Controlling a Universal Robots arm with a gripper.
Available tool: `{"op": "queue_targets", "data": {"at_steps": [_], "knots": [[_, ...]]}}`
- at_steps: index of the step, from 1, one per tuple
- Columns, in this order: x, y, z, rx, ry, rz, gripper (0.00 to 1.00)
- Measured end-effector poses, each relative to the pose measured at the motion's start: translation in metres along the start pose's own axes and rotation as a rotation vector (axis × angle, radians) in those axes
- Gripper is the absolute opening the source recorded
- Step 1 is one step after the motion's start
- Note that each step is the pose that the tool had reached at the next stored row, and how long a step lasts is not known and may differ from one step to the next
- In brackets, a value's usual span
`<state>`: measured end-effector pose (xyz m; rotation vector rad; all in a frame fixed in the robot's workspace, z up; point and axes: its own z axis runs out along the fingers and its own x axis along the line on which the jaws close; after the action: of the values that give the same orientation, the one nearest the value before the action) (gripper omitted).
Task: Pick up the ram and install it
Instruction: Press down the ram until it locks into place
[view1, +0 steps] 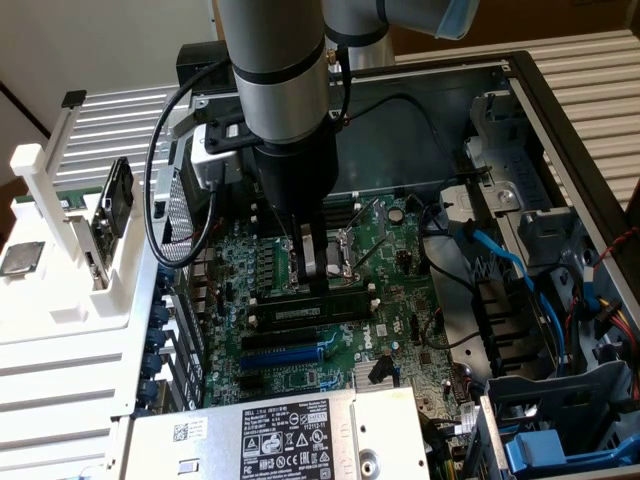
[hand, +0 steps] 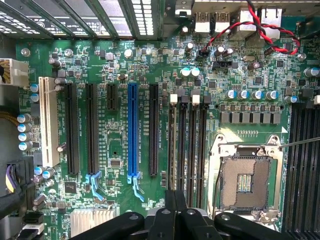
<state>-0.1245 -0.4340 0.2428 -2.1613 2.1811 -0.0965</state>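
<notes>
Your gripper (view1: 308, 268) has its fingers pressed together just by the long, thin, dark ram stick (view1: 310, 310) sitting mid-frame in its slot, probably to push it in.

I'm seeing strong light hitting the white rack (view1: 60, 320) beside the case (view1: 560, 110), nearly washing it out. The arm (view1: 280, 60) is throwing shadow over the motherboard (view1: 300, 372) middle, and the case's far wall is sitting dim. In the wrist view the board is lighting evenly, the socket frame (hand: 272, 150) is glinting, and the gripper (hand: 176, 200) is reading near-black.
</notes>
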Motion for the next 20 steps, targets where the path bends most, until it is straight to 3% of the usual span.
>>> {"op": "queue_targets", "data": {"at_steps": [20], "knots": [[-0.0028,0.0032,0.0042,0.0002,-0.0001,0.0,0.1]]}}
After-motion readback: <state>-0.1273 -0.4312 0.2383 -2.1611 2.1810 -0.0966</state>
